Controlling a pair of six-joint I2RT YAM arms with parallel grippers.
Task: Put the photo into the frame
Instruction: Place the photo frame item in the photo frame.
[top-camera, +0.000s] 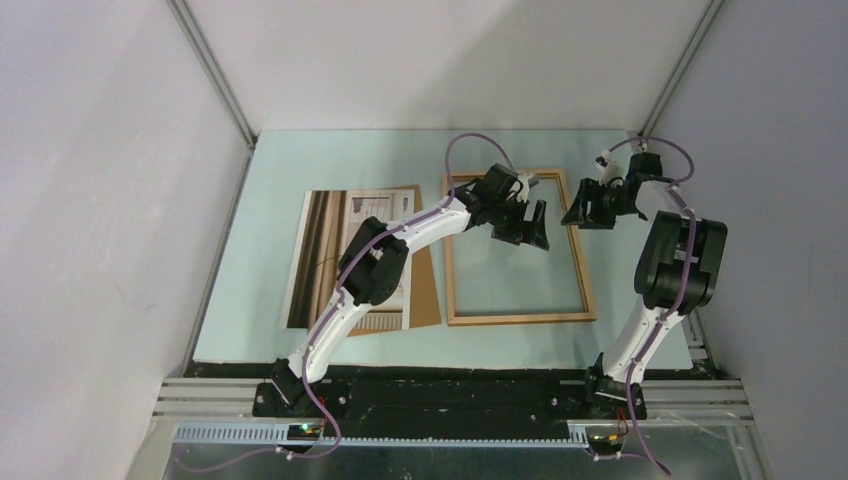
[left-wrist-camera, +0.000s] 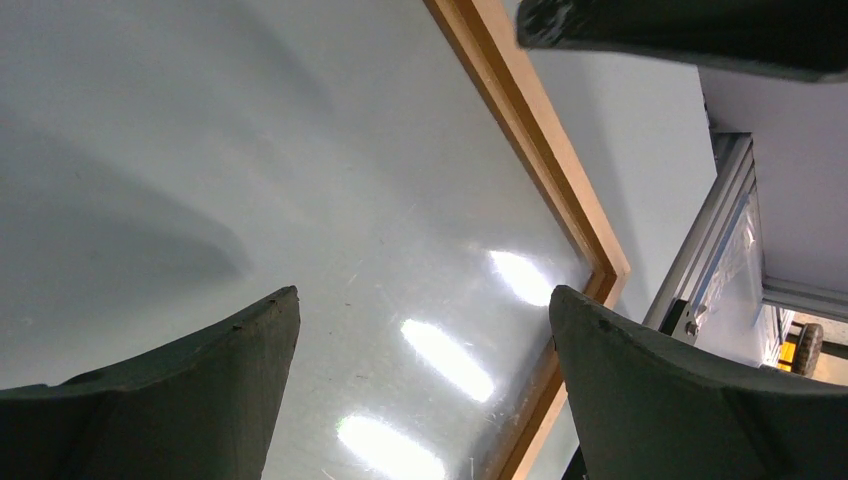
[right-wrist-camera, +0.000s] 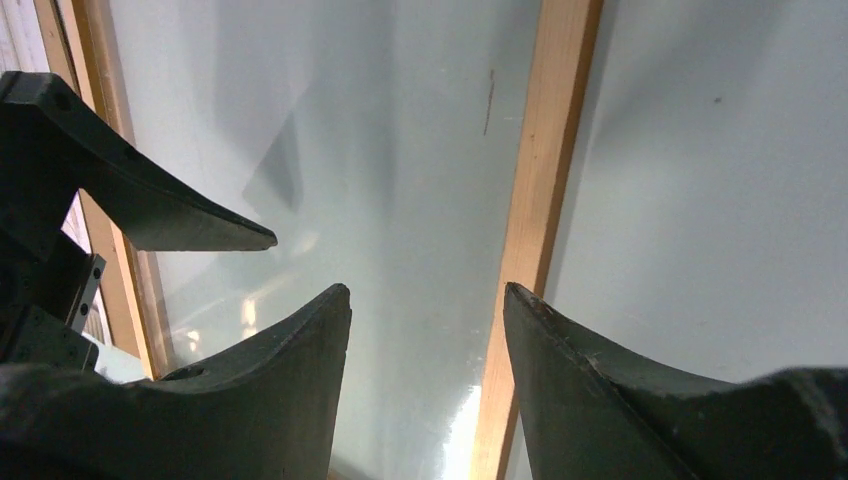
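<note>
The thin light-brown wooden frame (top-camera: 583, 290) lies flat in the middle of the table, its glass reflecting lights. The photo (top-camera: 330, 255) lies to its left on a brown backing board, partly hidden by my left arm. My left gripper (top-camera: 522, 228) is open and empty, hovering over the frame's far half; its wrist view shows the frame's right rail (left-wrist-camera: 530, 130) and near right corner. My right gripper (top-camera: 590, 208) is open and empty, just above the far half of the frame's right rail; its wrist view shows the right rail (right-wrist-camera: 535, 200) between the fingertips (right-wrist-camera: 320, 320).
The brown backing board (top-camera: 426, 290) lies under the photo, its right edge beside the frame's left rail. Metal rails run along the near table edge (top-camera: 450, 385). Walls enclose the table on the left, back and right.
</note>
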